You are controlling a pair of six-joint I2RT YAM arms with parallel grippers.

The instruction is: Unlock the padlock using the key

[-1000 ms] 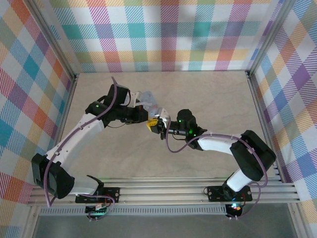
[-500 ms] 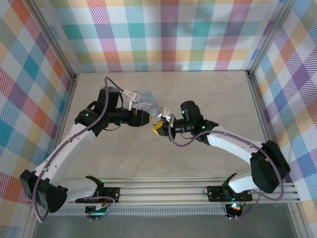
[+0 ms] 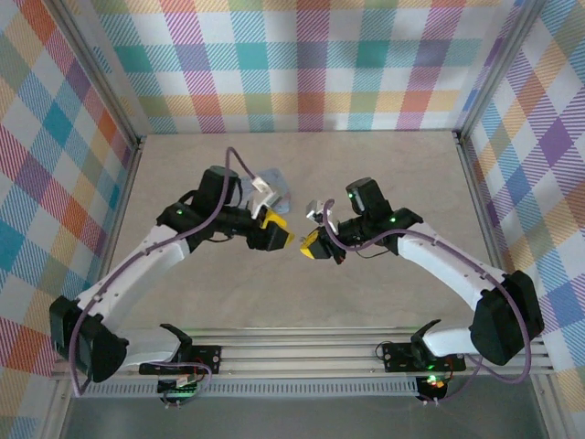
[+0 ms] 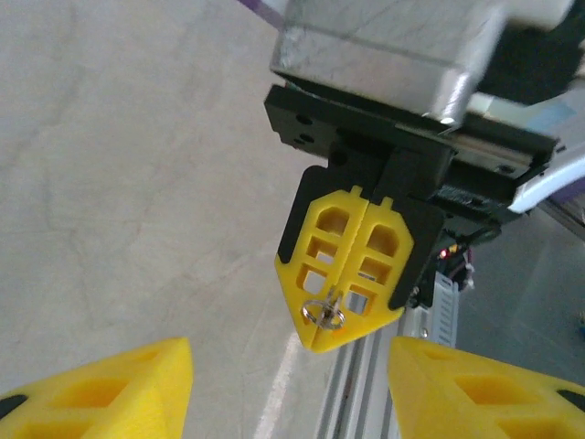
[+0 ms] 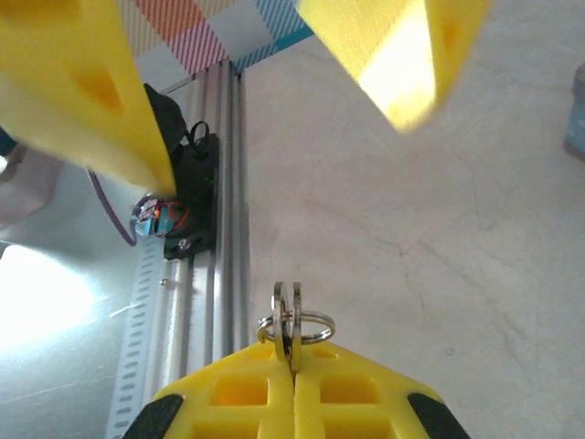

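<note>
My right gripper [image 5: 294,358] is shut on the key [image 5: 291,317], a thin silvery piece with a small split ring that sticks out past the yellow fingertips. In the left wrist view the right gripper [image 4: 345,274] faces the camera with the key [image 4: 324,313] at its tip. My left gripper [image 4: 291,355] stands open, with nothing between its yellow fingers [image 4: 110,389]. From above, the left gripper [image 3: 274,235] and right gripper [image 3: 313,247] point at each other a short gap apart, mid-table. The padlock is out of view.
A pastel tin box [image 3: 277,186] lies just behind the left gripper. An aluminium rail [image 5: 224,183] runs along the table's near edge. Plaid walls [image 3: 302,64] close in the back and both sides. Bare beige tabletop [image 3: 393,174] lies at the right.
The left gripper has opened. The two grippers, close together a second ago, have drawn apart; the right one has moved right and nearer with the key in it.
</note>
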